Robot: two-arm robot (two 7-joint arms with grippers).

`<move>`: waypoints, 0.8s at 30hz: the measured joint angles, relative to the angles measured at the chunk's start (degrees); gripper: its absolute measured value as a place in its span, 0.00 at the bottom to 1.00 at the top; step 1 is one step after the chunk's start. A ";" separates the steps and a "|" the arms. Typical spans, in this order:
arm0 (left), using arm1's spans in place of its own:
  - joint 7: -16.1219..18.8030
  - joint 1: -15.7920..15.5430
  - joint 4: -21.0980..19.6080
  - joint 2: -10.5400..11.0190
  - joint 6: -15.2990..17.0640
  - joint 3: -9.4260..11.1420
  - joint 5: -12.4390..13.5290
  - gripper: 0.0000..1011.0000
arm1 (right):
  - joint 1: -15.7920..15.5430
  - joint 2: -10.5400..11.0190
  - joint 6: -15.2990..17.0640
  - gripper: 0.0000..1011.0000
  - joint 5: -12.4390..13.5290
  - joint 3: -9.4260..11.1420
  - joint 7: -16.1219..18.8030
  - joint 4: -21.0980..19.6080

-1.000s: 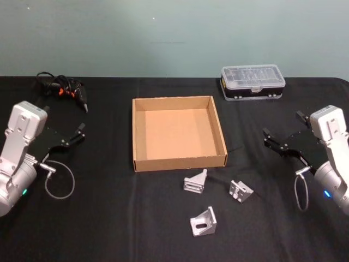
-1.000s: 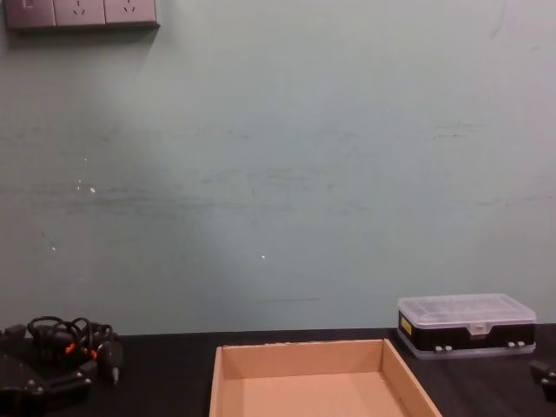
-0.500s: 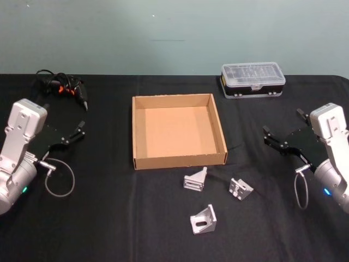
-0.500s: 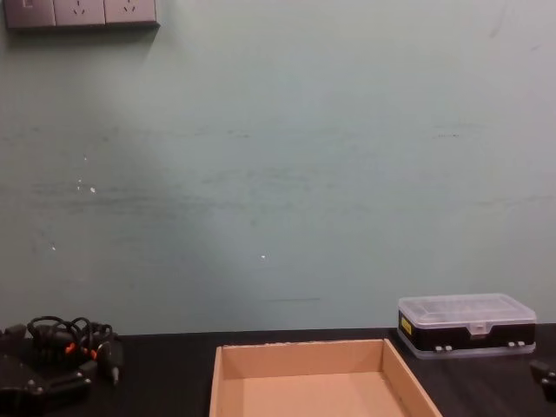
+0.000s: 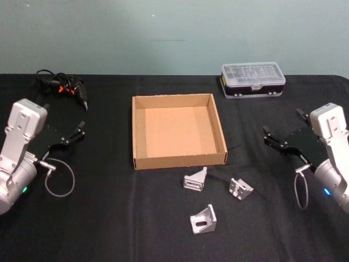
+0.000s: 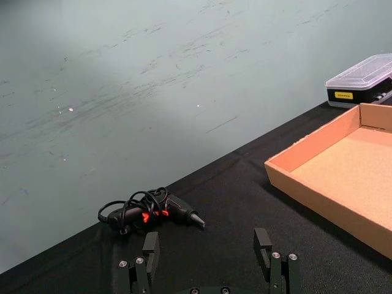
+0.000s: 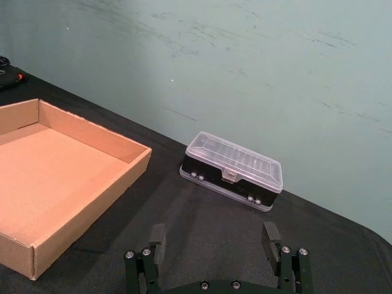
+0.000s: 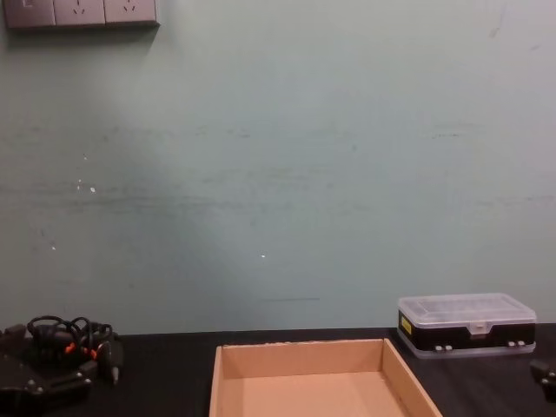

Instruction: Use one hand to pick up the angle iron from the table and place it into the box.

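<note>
black matte worktop [image 5: 109,218] carries everything here. tan cardboard, the box [image 5: 177,131] sits about midway between the left and right edges, nearer the far edge than the near one, with its bare floor showing. three silver angle irons lie on the worktop between the box's near wall and the near edge, a little right of the middle. the first angle iron [image 5: 196,179] is just beside the box's near wall. the second angle iron [image 5: 240,189] is to its right. the third angle iron [image 5: 203,220] lies closest to the near edge. none of the three touches another or is held.

the left gripper [image 5: 64,117] hangs over the worktop by the left edge, its two black fingers [image 6: 150,245] spread wide with nothing between them. the right gripper [image 5: 282,122] hangs by the right edge, its fingers [image 7: 270,234] likewise wide apart and bare. both are well apart from the angle irons and from the box.

at the far left corner lies a black tool with orange marks and a coiled cable [image 5: 62,87]. by the far edge, right of the box, stands a small black case with a clear lid [image 5: 252,81]. behind the worktop is a teal wall [image 8: 278,174] with sockets [image 8: 80,12] high at its left.
</note>
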 joint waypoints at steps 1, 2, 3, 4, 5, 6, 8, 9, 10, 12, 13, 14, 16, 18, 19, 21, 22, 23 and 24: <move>0.00 0.00 0.00 0.00 0.00 0.00 0.00 1.00 | 0.00 0.00 0.00 0.99 0.00 0.00 0.00 0.00; 0.00 0.00 0.00 0.00 0.00 0.00 0.00 1.00 | 0.00 0.00 0.00 0.99 0.00 0.00 0.00 0.00; 0.00 0.00 0.00 0.00 0.00 0.00 0.00 1.00 | 0.00 0.00 0.00 0.99 0.00 0.00 0.00 0.00; 0.00 0.00 0.00 0.00 0.00 0.00 0.01 1.00 | 0.00 0.00 0.00 0.99 0.00 0.00 0.00 0.00; 0.00 0.00 0.00 0.00 0.00 0.00 0.00 1.00 | 0.00 0.00 0.00 0.99 0.00 0.00 0.00 0.00; 0.00 0.00 0.00 0.00 0.00 0.00 0.00 1.00 | 0.00 0.00 0.00 0.99 0.00 0.00 0.00 0.00; 0.00 0.00 0.00 0.00 0.00 0.00 0.00 1.00 | 0.00 0.00 0.00 0.99 0.00 0.00 0.00 0.00; 0.00 0.00 0.00 0.00 0.00 0.00 0.00 1.00 | 0.00 0.00 0.00 0.99 0.00 0.00 0.01 0.00; 0.00 0.00 0.00 0.00 0.00 0.00 0.00 1.00 | 0.00 0.00 0.00 0.99 0.00 0.00 0.00 0.00; 0.00 0.00 0.00 0.00 0.00 0.00 0.00 1.00 | -0.26 0.04 0.03 0.99 -0.07 0.13 0.09 -0.47; 0.00 0.00 0.00 0.00 0.00 0.00 0.00 1.00 | -0.48 0.11 0.11 0.99 -0.08 0.25 0.27 -0.99; 0.00 0.00 0.00 0.00 0.00 0.00 0.00 1.00 | -0.69 0.18 0.24 0.99 -0.08 0.37 0.41 -1.43; 0.00 0.00 0.00 0.00 0.00 0.00 0.00 1.00 | -1.74 0.56 1.27 0.99 0.24 0.85 0.99 -3.55; 0.00 0.00 0.00 0.00 0.00 0.00 0.00 1.00 | -2.88 1.10 2.92 0.99 0.74 1.26 1.67 -6.28; 0.00 0.00 0.00 0.00 0.00 0.00 0.00 1.00 | -3.95 1.60 4.15 0.99 1.01 1.59 1.88 -8.69; 0.00 0.00 0.00 0.00 0.00 0.00 0.00 1.00 | -5.01 2.11 5.14 0.99 1.31 1.89 2.15 -10.92; 0.00 0.00 0.00 0.00 0.00 0.00 0.00 1.00 | -6.05 2.63 6.37 0.99 1.63 2.27 2.32 -13.02; 0.00 0.00 0.00 0.00 0.00 0.00 0.00 1.00 | -6.05 2.63 6.37 0.99 1.63 2.27 2.32 -13.02; 0.00 0.00 0.00 0.00 0.00 0.00 0.00 1.00 | -7.33 3.28 7.94 0.99 2.09 2.74 2.53 -15.50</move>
